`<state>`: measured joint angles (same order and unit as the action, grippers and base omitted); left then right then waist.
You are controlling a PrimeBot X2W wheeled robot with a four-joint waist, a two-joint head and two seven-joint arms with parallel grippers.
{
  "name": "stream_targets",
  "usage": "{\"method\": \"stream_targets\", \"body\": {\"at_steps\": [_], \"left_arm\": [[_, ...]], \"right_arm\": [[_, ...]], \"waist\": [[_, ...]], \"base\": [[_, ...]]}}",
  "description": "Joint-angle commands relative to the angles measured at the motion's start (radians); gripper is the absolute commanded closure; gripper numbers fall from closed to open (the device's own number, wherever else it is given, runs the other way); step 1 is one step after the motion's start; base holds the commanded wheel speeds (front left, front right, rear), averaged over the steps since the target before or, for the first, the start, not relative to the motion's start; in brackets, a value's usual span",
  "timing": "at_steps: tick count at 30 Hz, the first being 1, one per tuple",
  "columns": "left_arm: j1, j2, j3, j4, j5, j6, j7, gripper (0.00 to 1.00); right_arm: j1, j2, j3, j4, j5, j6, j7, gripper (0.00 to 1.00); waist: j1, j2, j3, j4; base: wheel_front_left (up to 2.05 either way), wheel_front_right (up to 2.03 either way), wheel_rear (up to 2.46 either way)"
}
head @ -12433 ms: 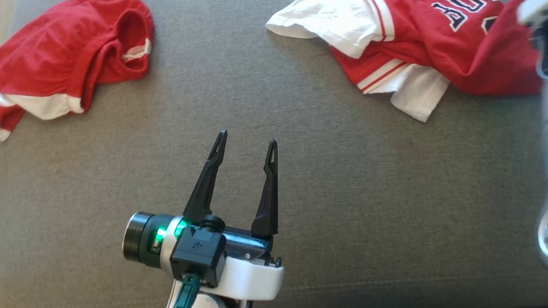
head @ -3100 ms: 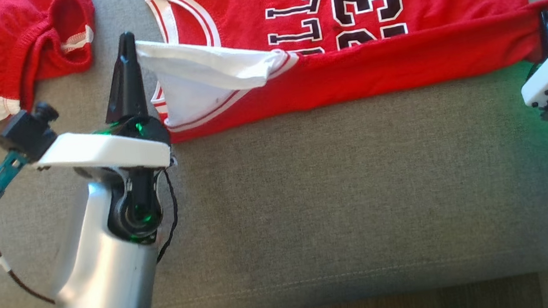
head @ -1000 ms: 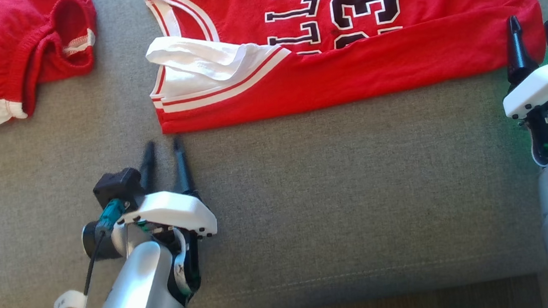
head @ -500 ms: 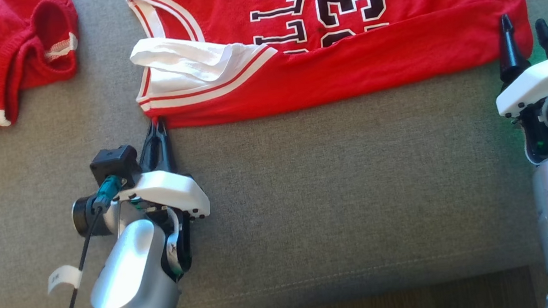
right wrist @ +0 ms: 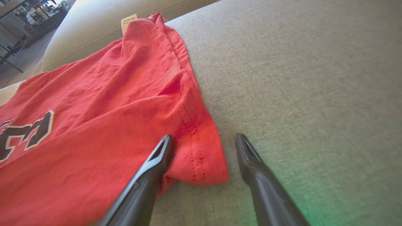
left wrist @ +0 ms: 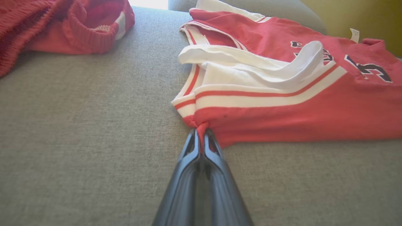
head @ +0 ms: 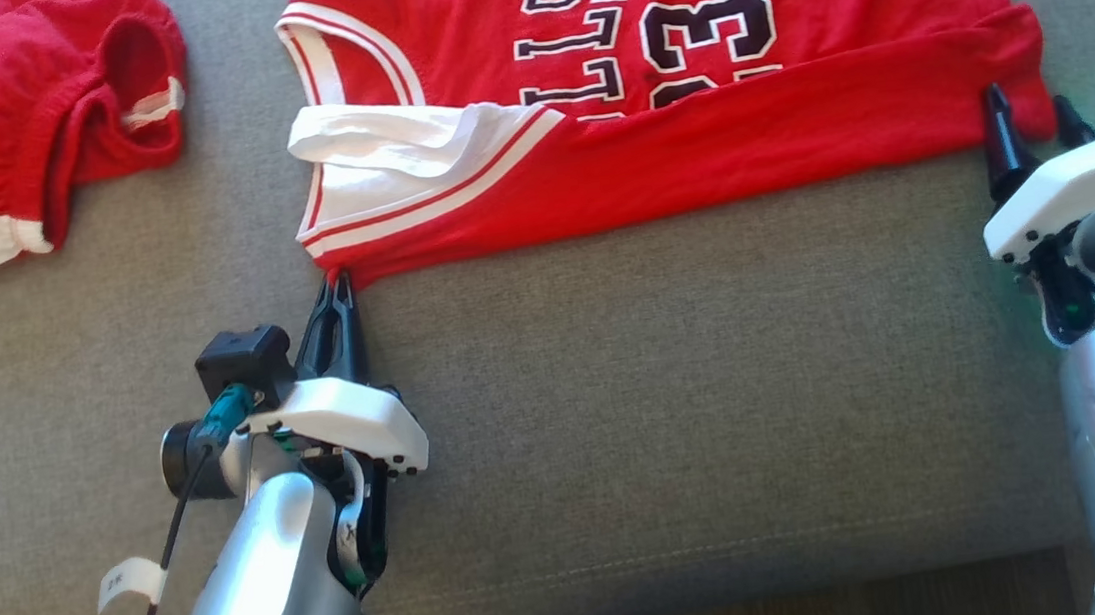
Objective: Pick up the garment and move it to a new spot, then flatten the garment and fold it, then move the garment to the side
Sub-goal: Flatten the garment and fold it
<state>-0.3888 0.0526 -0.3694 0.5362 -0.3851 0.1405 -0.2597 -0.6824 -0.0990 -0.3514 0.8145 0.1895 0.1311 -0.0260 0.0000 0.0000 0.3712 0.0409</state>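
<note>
A second ago the left end effector (head: 340,285) stood short of the red basketball jersey with white trim and dark lettering (head: 792,133), its fingers a little apart. Now it has slid forward and pinched shut on the jersey's near left corner. The left wrist view shows a small tuft of red cloth drawn up between the closed tips, just below the white and red striped band.

The right end effector (head: 1027,106) has not changed its state. It stays spread wide at the near right corner, one finger lying over the red hem and the other resting on the grey woven sofa cushion (head: 666,386) just beside it, so that corner is straddled but not yet held.

The jersey itself lies spread across the far half of the cushion, its near edge doubled over the lower part of the lettering and a white panel bunched at its left end. A crumpled red garment with white edging (head: 17,117) sits apart at the far left.

To my eye the regrasp is half made: one corner is secured, and the right side would need to close before both can draw the cloth flat or carry the fold
</note>
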Motion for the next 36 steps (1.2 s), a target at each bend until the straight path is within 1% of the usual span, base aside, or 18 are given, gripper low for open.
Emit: {"method": "stream_targets", "body": {"at_steps": [1, 2, 3, 4, 7, 9, 13, 18, 21, 26, 27, 28, 29, 30, 32, 33, 36], "left_arm": [[0.002, 0.014, 0.039, -0.024, 0.010, 0.001, -0.002, 1.00], [0.002, 0.013, 0.040, -0.024, 0.011, 0.000, -0.002, 1.00], [0.002, 0.012, 0.042, -0.026, 0.011, 0.000, -0.002, 1.00], [0.003, 0.012, 0.043, -0.028, 0.012, -0.002, -0.002, 1.00], [0.012, 0.013, 0.045, -0.048, 0.023, -0.009, -0.002, 1.00], [0.032, 0.024, 0.043, -0.074, 0.038, -0.018, -0.002, 1.00], [0.120, 0.049, 0.029, -0.139, 0.060, -0.033, -0.002, 1.00], [0.263, 0.072, 0.016, -0.243, 0.048, -0.028, 0.019, 1.00], [0.343, 0.090, 0.004, -0.308, 0.041, -0.021, 0.058, 1.00], [0.449, 0.113, -0.005, -0.394, 0.021, -0.001, 0.132, 1.00], [0.462, 0.114, -0.004, -0.404, 0.013, 0.002, 0.146, 1.00], [0.473, 0.115, -0.005, -0.411, 0.006, 0.004, 0.163, 0.93], [0.479, 0.116, -0.008, -0.417, 0.002, 0.005, 0.180, 0.30], [0.482, 0.116, -0.008, -0.429, -0.001, 0.007, 0.189, 0.00], [0.483, 0.121, -0.010, -0.450, 0.001, 0.015, 0.204, 0.00], [0.483, 0.121, -0.010, -0.450, 0.001, 0.015, 0.204, 0.00], [0.473, 0.138, -0.002, -0.496, 0.016, 0.032, 0.215, 0.00]], "right_arm": [[-0.024, 0.002, 0.014, -0.005, -0.011, 0.000, 0.006, 0.00], [-0.025, 0.005, 0.009, 0.011, -0.013, 0.000, 0.014, 0.34], [-0.025, 0.009, 0.009, 0.024, -0.011, 0.000, 0.023, 0.81], [-0.025, 0.012, 0.009, 0.033, -0.003, 0.000, 0.032, 1.00], [-0.016, 0.008, -0.005, 0.029, 0.025, 0.000, 0.027, 1.00], [-0.003, 0.002, -0.005, 0.015, 0.044, 0.000, 0.025, 1.00], [0.049, -0.015, 0.028, -0.037, 0.086, 0.000, 0.046, 1.00], [0.185, -0.065, 0.067, -0.153, 0.165, 0.000, 0.092, 1.00], [0.278, -0.096, 0.054, -0.225, 0.188, 0.000, 0.116, 1.00], [0.412, -0.095, 0.037, -0.347, 0.217, 0.000, 0.187, 1.00], [0.430, -0.090, 0.030, -0.369, 0.218, 0.000, 0.199, 0.92], [0.444, -0.085, 0.021, -0.388, 0.214, 0.000, 0.209, 0.40], [0.455, -0.080, 0.010, -0.404, 0.206, 0.000, 0.217, 0.00], [0.462, -0.076, -0.001, -0.421, 0.192, 0.000, 0.219, 0.00], [0.464, -0.066, -0.020, -0.457, 0.156, 0.000, 0.213, 0.00], [0.464, -0.066, -0.020, -0.457, 0.156, 0.000, 0.213, 0.00], [0.454, -0.043, -0.035, -0.524, 0.099, 0.000, 0.187, 0.00]], "waist": [[0.0000, 0.0000, -0.002, 0.005], [0.0000, 0.0000, -0.003, 0.008], [0.0000, 0.0000, -0.005, 0.010], [0.0000, 0.0000, -0.008, 0.011], [0.0000, 0.0000, -0.020, 0.013], [0.0000, 0.0000, -0.032, 0.007], [0.0000, 0.0000, -0.059, -0.009], [0.0000, 0.0000, -0.095, -0.013], [0.0000, 0.0000, -0.113, -0.008], [0.0000, 0.0000, -0.134, -0.007], [0.0000, 0.0000, -0.137, -0.009], [0.0000, 0.0000, -0.139, -0.011], [0.0000, 0.0000, -0.141, -0.013], [0.0000, 0.0000, -0.143, -0.016], [0.0000, 0.0000, -0.145, -0.022], [0.0000, 0.0000, -0.145, -0.022], [0.0000, 0.0000, -0.145, -0.029]], "base": [[0.00, 0.00, 0.00], [0.00, 0.00, 0.00], [0.00, 0.00, 0.00], [0.00, 0.00, 0.00], [0.00, 0.00, 0.00], [0.00, 0.00, 0.00], [0.00, 0.00, 0.00], [0.00, 0.00, 0.00], [0.00, 0.00, 0.00], [0.00, 0.00, 0.00], [0.00, 0.00, 0.00], [0.00, 0.00, 0.00], [0.00, 0.00, 0.00], [0.00, 0.00, 0.00], [0.00, 0.00, 0.00], [0.00, 0.00, 0.00], [0.00, 0.00, 0.00]]}}
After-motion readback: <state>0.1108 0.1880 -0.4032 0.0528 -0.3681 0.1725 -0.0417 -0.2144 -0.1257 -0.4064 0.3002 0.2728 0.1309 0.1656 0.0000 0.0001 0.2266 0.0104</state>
